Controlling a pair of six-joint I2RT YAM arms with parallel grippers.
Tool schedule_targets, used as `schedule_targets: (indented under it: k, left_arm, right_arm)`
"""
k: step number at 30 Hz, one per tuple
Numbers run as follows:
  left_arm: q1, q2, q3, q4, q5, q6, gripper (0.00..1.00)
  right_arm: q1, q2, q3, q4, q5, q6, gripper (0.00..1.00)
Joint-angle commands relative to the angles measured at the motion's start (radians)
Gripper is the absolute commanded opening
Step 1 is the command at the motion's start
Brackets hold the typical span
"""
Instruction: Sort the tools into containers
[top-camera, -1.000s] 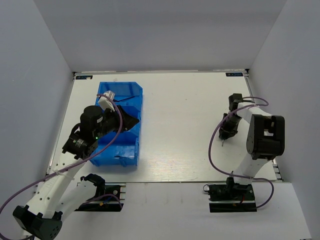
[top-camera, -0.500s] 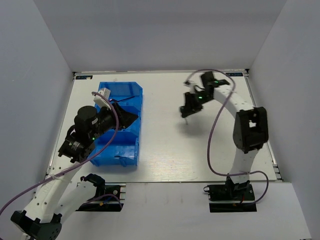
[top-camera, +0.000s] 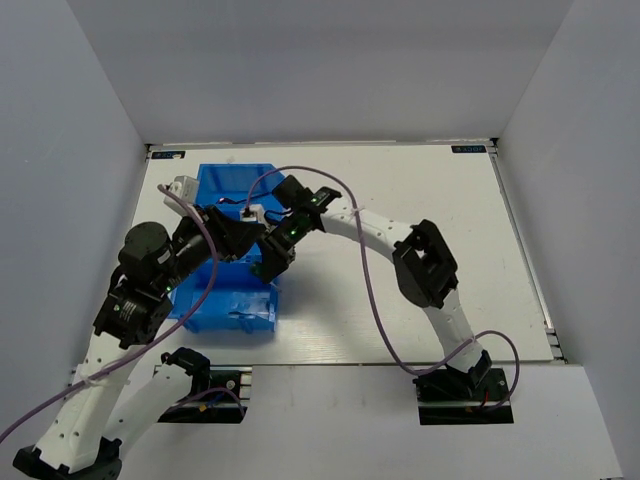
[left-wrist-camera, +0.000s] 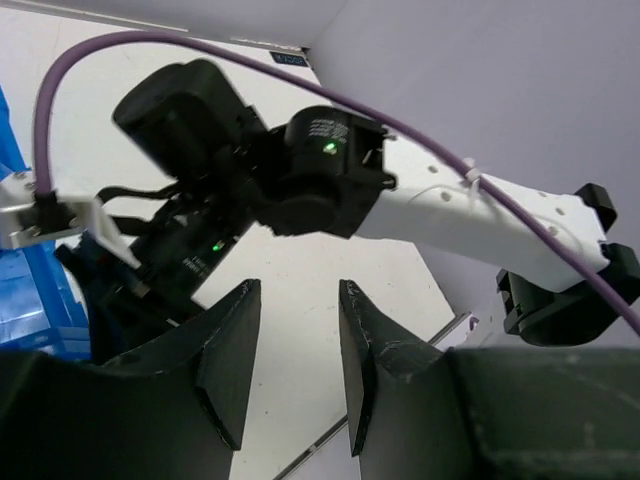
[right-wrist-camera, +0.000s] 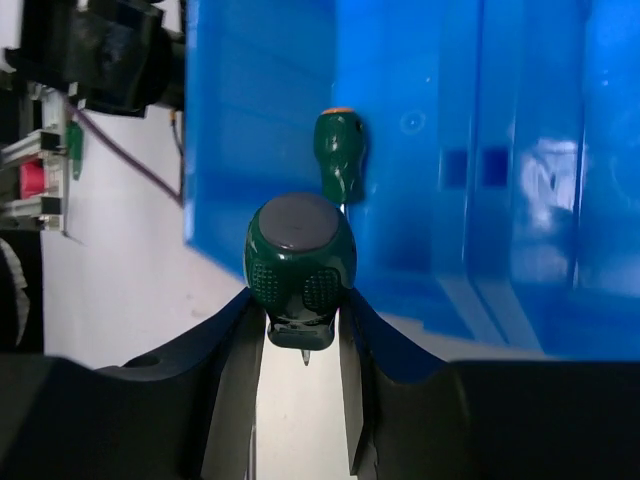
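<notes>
Right claw (right-wrist-camera: 300, 305): clenched on a stubby green-handled screwdriver (right-wrist-camera: 300, 250); pads bear on either flank of the handle, the butt end faces the wrist camera, and the blade points away. Left claw (left-wrist-camera: 295, 330): jaws apart, nothing between them.

Outward from the right claw: a second green screwdriver (right-wrist-camera: 341, 150) lies at about 12 o'clock of the held one, inside the blue bin (right-wrist-camera: 520, 120) (which of the three compartments it is in I cannot tell); the held tool hangs at the bin's edge, and I judge its handle already over a compartment.

Top view: the bin sits at 9 o'clock on the surface (top-camera: 420, 200); the right arm reaches across to the bin's 3 o'clock wall; the left arm is above the bin's middle.

Handling, judged: light and rigid; the dimpled, rubbery-looking handle should resist slipping; its bulbous shape could pivot in a two-point pinch; the best hold is across the fat waist of the handle, as here; a short drop into the bin should not harm it.
</notes>
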Motion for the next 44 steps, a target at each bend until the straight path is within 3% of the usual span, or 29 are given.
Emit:
schedule_targets:
  k: [1, 3, 5, 9, 17, 20, 23, 24, 25, 28, 31, 34, 39, 42, 44]
  left_arm:
    - [-0.005, -0.023, 0.02, -0.034, -0.021, 0.015, 0.47]
    - [-0.005, -0.033, 0.02, -0.044, -0.021, 0.015, 0.47]
    - [-0.005, -0.044, 0.02, -0.054, -0.03, 0.015, 0.47]
    - [-0.005, -0.044, 0.02, -0.054, -0.03, 0.025, 0.47]
    - [-0.005, -0.033, 0.063, -0.054, -0.012, 0.043, 0.51]
    - [-0.005, -0.021, 0.094, -0.079, 0.001, 0.069, 0.63]
    - [-0.005, 0.029, 0.117, -0.139, 0.001, 0.11, 0.79]
    - [-0.005, 0.046, 0.117, -0.156, 0.001, 0.121, 0.87]
    - [-0.005, 0.065, 0.117, -0.168, 0.011, 0.132, 0.91]
    - [-0.005, 0.131, 0.11, -0.179, 0.031, 0.153, 0.92]
    - [-0.005, 0.131, 0.064, -0.12, 0.051, 0.153, 0.93]
    - [-0.005, 0.152, 0.042, -0.096, 0.051, 0.164, 0.94]
    - [-0.005, 0.22, -0.003, -0.086, 0.028, 0.196, 0.97]
    - [-0.005, 0.232, -0.003, -0.095, 0.004, 0.196, 0.99]
    - [-0.005, 0.232, -0.003, -0.106, -0.025, 0.215, 0.99]
  right_arm:
    - [0.041, 0.029, 0.072, 0.051, 0.05, 0.023, 0.06]
    - [0.061, 0.035, 0.074, 0.055, 0.098, 0.021, 0.18]
    - [0.076, 0.042, 0.078, 0.06, 0.119, 0.032, 0.39]
    - [0.081, 0.049, 0.106, 0.069, 0.133, 0.086, 0.67]
    - [0.033, -0.035, 0.17, -0.015, 0.213, 0.122, 0.71]
    - [-0.034, -0.068, 0.23, -0.162, 0.459, 0.119, 0.76]
    - [-0.158, -0.076, 0.274, -0.334, 0.608, 0.132, 0.85]
    - [-0.272, -0.088, 0.274, -0.386, 0.621, 0.148, 0.9]
    - [-0.313, -0.105, 0.209, -0.396, 0.627, 0.149, 0.9]
    - [-0.509, -0.2, 0.152, -0.399, 0.645, 0.12, 0.9]
    - [-0.594, -0.259, 0.144, -0.458, 0.642, 0.046, 0.9]
    - [-0.631, -0.353, -0.022, -0.488, 0.728, -0.011, 0.9]
    - [-0.663, -0.568, -0.396, -0.209, 1.088, -0.046, 0.9]
    - [-0.677, -0.678, -0.524, -0.123, 1.147, -0.042, 0.9]
    - [-0.683, -0.779, -0.592, -0.077, 1.106, -0.057, 0.9]
